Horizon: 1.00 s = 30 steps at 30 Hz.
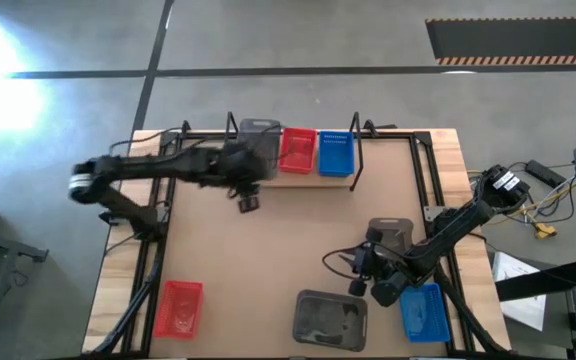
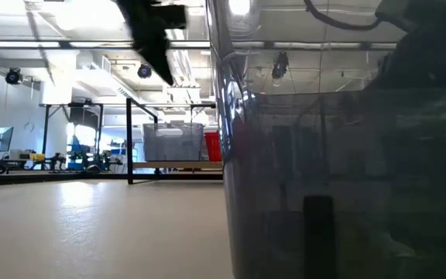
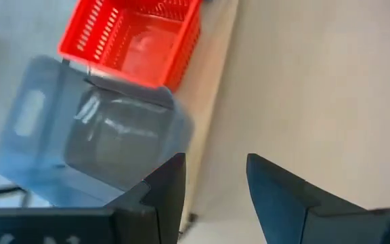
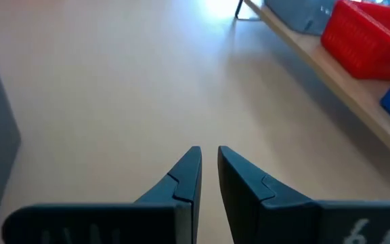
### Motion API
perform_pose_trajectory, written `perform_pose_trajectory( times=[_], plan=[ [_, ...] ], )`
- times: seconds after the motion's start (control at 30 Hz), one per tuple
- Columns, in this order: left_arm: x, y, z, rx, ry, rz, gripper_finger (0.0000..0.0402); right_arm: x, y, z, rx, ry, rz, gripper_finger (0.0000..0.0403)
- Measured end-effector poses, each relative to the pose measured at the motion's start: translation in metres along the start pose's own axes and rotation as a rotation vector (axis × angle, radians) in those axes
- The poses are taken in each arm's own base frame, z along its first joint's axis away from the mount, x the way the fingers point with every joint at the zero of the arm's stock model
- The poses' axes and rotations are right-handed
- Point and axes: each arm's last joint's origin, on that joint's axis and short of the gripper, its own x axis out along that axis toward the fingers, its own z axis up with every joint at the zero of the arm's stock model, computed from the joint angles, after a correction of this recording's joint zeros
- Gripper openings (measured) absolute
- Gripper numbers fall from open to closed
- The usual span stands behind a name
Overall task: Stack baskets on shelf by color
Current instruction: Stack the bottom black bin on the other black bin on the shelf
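Nearest the front edge of the table [image 1: 268, 270], three baskets wait unstacked: a red basket [image 1: 179, 307] at the left corner, a grey basket [image 1: 330, 318] in the middle and a blue basket [image 1: 425, 311] at the right, with another grey one [image 1: 390, 236] a little farther back. The right gripper [image 1: 360, 262] hangs between the two grey ones, just beside both, its fingers [image 4: 185, 177] drawn nearly together on nothing but not quite touching. It is plainly the nearer arm for these. The front grey basket lies just in front of it, long axis running across the table (so a grasp on a long wall looks the likelier way in, though that is a guess).

Farther back, the left gripper [image 1: 247, 196] hovers over bare tabletop just in front of the shelf [image 1: 340, 181], fingers [image 3: 164, 190] spread and empty. On the shelf stand a grey basket [image 3: 93, 132] at the left end, a red one [image 3: 131, 41] in the middle and a blue one [image 1: 335, 152] on the right, side by side and touching. The shelf's grey basket sits immediately beyond the left gripper.
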Motion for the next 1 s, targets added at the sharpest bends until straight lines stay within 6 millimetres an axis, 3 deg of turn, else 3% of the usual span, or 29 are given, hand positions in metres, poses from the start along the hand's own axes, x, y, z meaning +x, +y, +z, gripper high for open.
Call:
perform_pose_trajectory(
  times=[0.2,0.4,0.57,0.8,1.0],
  plan=[
    [-0.003,-0.033,-0.06,-0.04,-0.215,-0.083,0.0141,-0.002,0.006,0.02,-0.049,-0.039,0.002,0.0043],
    [0.002,-0.076,-0.091,0.022,-0.425,-0.221,0.0141,-0.005,0.018,0.066,-0.08,-0.031,0.17,0.0058],
    [0.0,-0.111,-0.1,0.097,-0.445,-0.234,0.0141,-0.005,0.026,0.102,0.063,0.109,0.34,0.011],
    [0.003,-0.157,-0.104,0.13,-0.412,-0.228,0.0141,0.02,0.05,0.114,0.095,0.384,0.211,0.017],
    [0.01,-0.198,-0.11,0.156,-0.425,-0.296,0.0141,0.047,0.076,0.117,0.004,0.614,0.156,0.0178]
  ],
)
